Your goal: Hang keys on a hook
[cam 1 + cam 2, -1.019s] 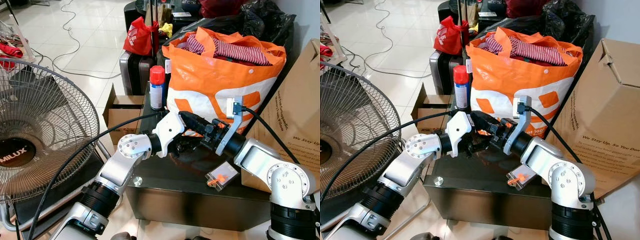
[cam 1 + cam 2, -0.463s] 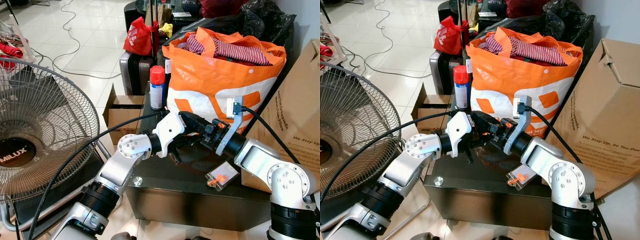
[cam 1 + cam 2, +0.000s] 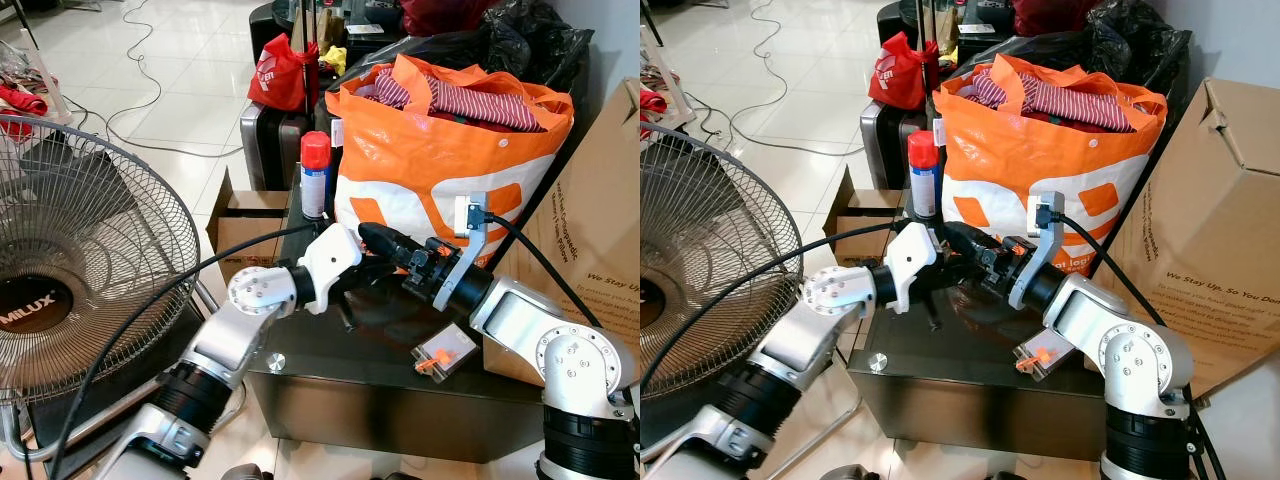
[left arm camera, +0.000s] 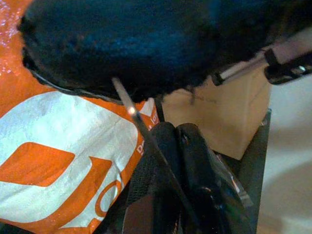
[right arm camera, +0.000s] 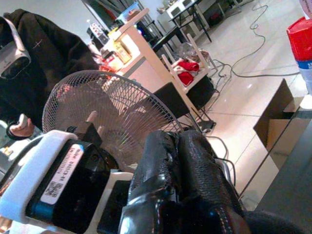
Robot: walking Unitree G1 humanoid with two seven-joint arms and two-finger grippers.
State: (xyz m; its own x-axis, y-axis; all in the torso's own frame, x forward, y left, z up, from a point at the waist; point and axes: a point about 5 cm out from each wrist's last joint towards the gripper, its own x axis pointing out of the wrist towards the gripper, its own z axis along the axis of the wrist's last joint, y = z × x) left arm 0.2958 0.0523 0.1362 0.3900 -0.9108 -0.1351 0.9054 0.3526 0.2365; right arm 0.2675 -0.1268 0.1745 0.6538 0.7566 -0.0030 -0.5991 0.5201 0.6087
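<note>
Together, two claws, left (image 3: 352, 276) and right (image 3: 372, 236), meet above one table (image 3: 330, 352).

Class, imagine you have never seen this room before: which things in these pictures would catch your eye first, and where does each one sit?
The big orange bag stuffed with striped clothes stands at the back of the dark glass table. In front of it the left pincer and right pincer meet over the tabletop, both shut. A large wire fan stands on the floor to the left, and a red-capped spray can stands beside the bag.
</note>
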